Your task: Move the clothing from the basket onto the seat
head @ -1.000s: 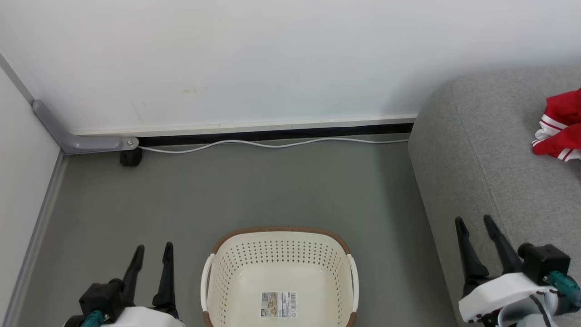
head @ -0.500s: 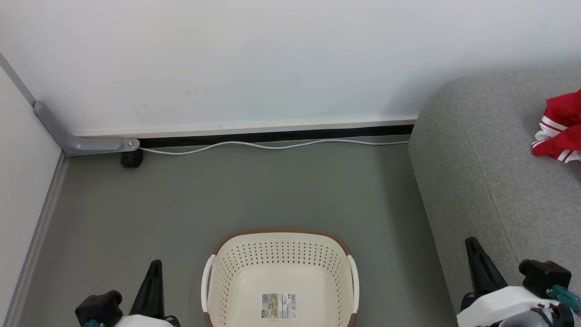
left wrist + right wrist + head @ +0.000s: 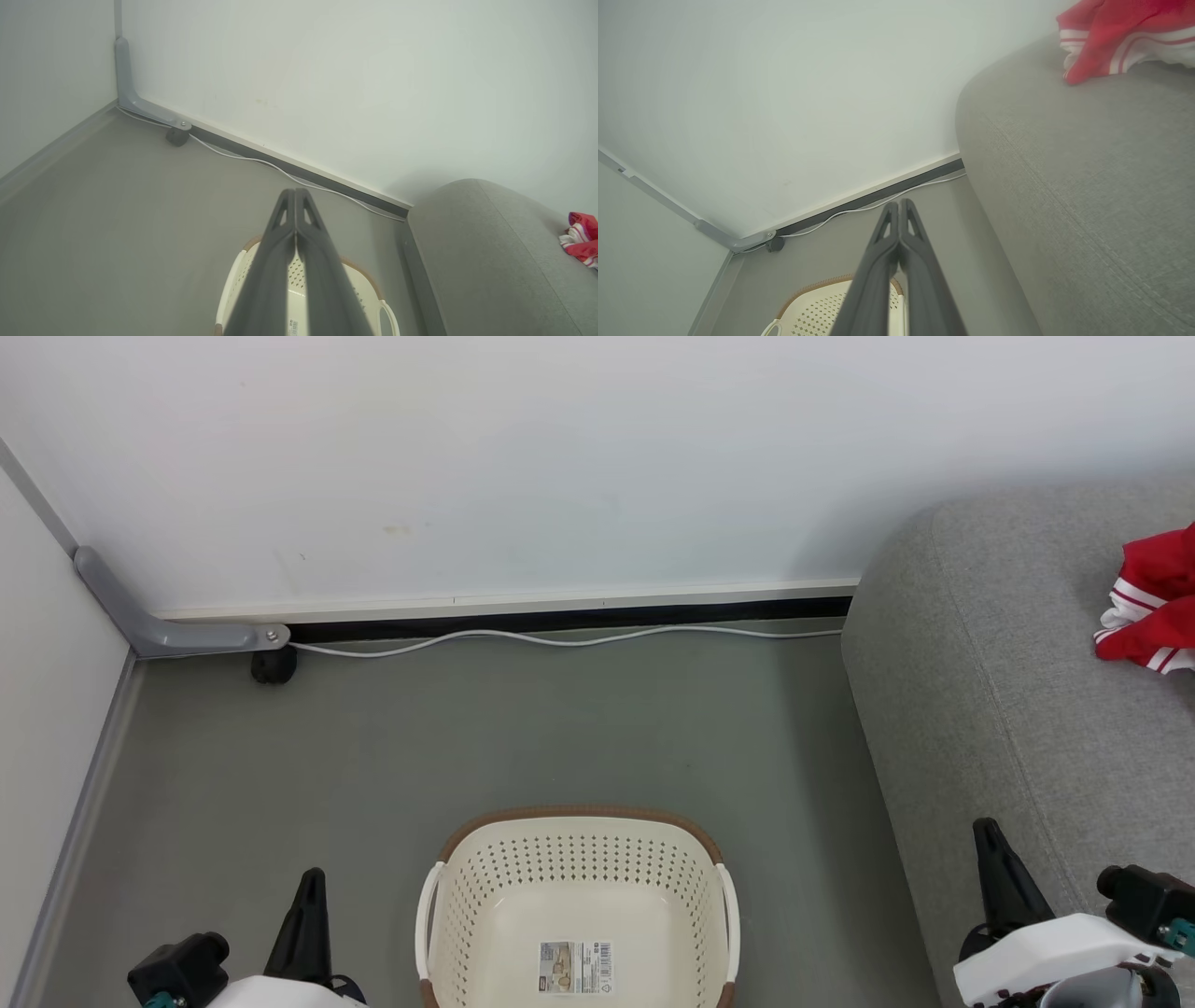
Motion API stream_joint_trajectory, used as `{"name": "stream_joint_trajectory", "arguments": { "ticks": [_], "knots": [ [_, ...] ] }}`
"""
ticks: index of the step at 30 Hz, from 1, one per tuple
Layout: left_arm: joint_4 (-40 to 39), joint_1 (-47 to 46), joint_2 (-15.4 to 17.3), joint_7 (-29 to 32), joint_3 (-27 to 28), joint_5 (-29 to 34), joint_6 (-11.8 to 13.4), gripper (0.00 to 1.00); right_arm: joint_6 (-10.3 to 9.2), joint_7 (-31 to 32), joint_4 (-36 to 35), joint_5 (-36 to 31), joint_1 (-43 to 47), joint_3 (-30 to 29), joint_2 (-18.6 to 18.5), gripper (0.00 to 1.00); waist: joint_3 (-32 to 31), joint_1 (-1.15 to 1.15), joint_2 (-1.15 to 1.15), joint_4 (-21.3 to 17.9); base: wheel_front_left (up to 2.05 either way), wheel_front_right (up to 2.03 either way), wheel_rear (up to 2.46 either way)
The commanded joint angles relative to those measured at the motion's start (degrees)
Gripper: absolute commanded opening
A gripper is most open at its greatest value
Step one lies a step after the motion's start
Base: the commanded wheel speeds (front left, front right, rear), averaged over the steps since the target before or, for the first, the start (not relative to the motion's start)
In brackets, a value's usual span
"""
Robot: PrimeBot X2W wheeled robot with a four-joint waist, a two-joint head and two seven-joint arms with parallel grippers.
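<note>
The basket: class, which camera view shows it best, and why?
Head view: the basket shows its rim, both handles and labelled bottom. In the left wrist view the shut left tool covers its middle; the right wrist view catches a cropped part.

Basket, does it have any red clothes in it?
No, the basket shows just a paper label on its bare bottom, and the red clothing lies on the grey seat.
</note>
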Motion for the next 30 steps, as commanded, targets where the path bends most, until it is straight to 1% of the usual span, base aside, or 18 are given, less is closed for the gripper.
{"name": "stream_joint_trajectory", "arguments": {
  "ticks": [1,30],
  "knots": [
    [-1.8,-2.2,0.8,0.5,0.9,-2.1,-0.7,0.00,0.05,0.6,-1.8,2.0,-1.5,-0.5,-0.5,0.00,0.0,-0.01,0.00,0.0,0.00,0.00,0.00],
    [-3.0,-3.7,1.0,5.3,2.2,-19.7,-1.6,0.00,0.09,5.4,-3.9,18.6,-1.4,-3.4,0.5,0.00,-0.7,-0.01,0.00,0.3,0.00,0.00,0.00]
  ]
}}
